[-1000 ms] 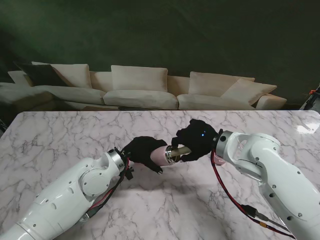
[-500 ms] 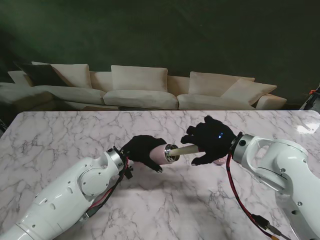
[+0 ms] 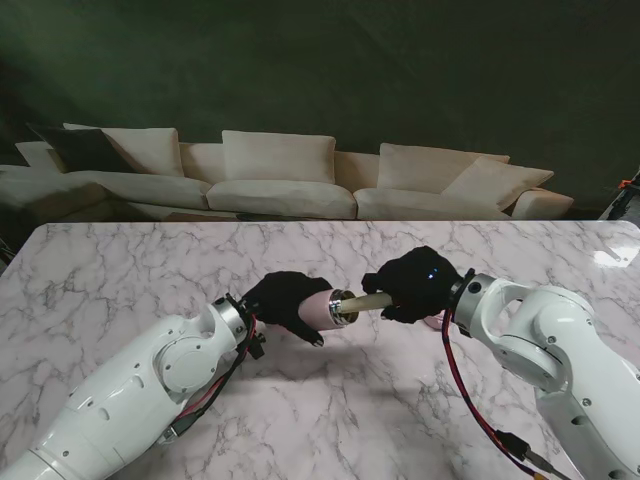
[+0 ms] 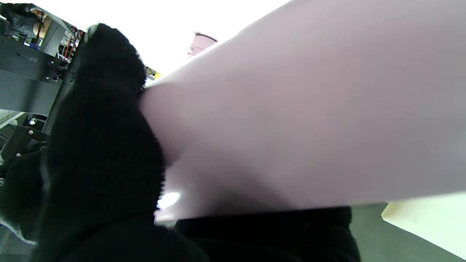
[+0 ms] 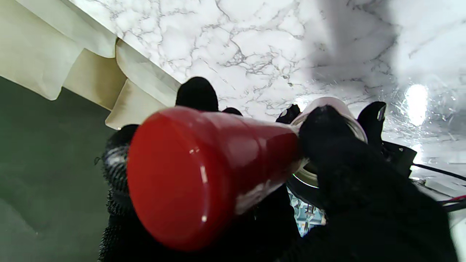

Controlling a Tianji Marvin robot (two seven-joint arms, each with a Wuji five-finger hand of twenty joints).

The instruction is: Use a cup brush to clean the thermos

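Two hands share the job: my left hand (image 3: 282,298) grips the pink thermos (image 3: 322,309) sideways above the table, so my right hand (image 3: 418,283), gripping the brush (image 3: 364,301), reaches inside.

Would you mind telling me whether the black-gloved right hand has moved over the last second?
Yes. The right hand swung out rightward, then came back toward the pink thermos, whose steel mouth has stayed put in the left hand.
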